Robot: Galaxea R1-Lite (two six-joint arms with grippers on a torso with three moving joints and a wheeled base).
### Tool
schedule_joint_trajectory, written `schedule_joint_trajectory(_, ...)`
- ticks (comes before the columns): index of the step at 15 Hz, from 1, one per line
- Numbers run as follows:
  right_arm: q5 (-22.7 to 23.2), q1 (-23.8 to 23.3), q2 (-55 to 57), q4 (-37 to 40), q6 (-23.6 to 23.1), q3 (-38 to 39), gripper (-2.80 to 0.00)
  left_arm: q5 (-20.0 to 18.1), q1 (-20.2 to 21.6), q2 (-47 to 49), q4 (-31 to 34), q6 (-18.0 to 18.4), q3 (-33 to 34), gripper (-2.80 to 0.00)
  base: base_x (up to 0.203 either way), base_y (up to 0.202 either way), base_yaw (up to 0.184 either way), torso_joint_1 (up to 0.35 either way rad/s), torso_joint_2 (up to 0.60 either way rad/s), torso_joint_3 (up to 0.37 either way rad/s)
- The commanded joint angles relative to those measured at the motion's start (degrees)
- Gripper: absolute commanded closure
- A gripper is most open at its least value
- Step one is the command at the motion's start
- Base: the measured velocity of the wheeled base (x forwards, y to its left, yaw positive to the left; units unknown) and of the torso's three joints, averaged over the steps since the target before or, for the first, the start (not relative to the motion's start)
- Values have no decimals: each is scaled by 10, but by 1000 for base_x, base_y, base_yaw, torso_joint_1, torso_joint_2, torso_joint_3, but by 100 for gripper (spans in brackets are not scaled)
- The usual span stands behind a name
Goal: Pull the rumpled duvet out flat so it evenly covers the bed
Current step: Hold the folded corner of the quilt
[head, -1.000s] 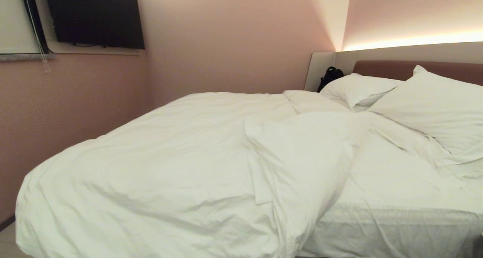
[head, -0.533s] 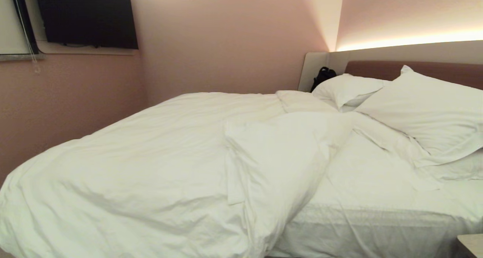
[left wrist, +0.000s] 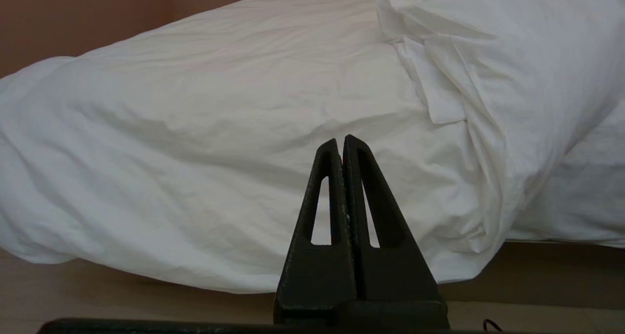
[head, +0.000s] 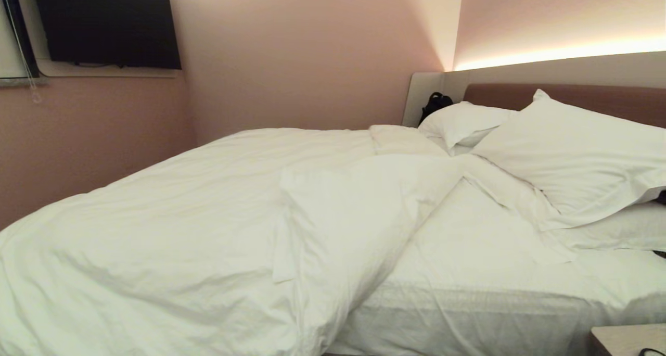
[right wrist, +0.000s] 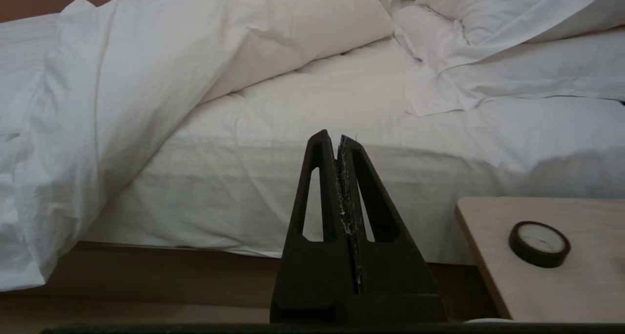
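Nearest, L tool (left wrist: 342,143) & R tool (right wrist: 337,138) each show only in their own wrist view: black wedge fingers pressed tight together, nothing held, both low beside the bed (head: 468,314), apart from the bedding. By the R tool, a pale wood surface (right wrist: 547,285) w/ a roll of dark tape (right wrist: 539,243) on it.

Beyond, the duvet (head: 171,231) lies bunched on the bed's foot half, in front of the L tool, bulging over the near edge. Its turned-back edge (head: 343,215) runs diagonally across the mattress, leaving bare fitted sheet (head: 468,252) ahead of the R tool.

Judged: duvet looks soft, puffy, light but bulky; cloth will likely slip and stretch, not lift as one. Best hold prob. the folded edge/corner, pinched w/ plenty of fabric.

Farther: two pillows (head: 577,153), mauve headboard (head: 499,93), black bag (head: 434,103) in the corner, dark TV (head: 104,25) on the pink wall.
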Motion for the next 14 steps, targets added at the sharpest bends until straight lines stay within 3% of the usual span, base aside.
schedule_joint_trajectory(1,0,0,0,0,0,0,0,-1,0,0,-1,-2,0,0,0,0,0,0,0,0)
schedule_joint_trajectory(8,0,0,0,0,0,0,0,0,0,0,-1,-9,0,0,0,0,0,0,0,0)
schedule_joint_trajectory(14,0,0,0,0,0,0,0,0,0,0,-1,-8,0,0,134,0,0,2,3,1)
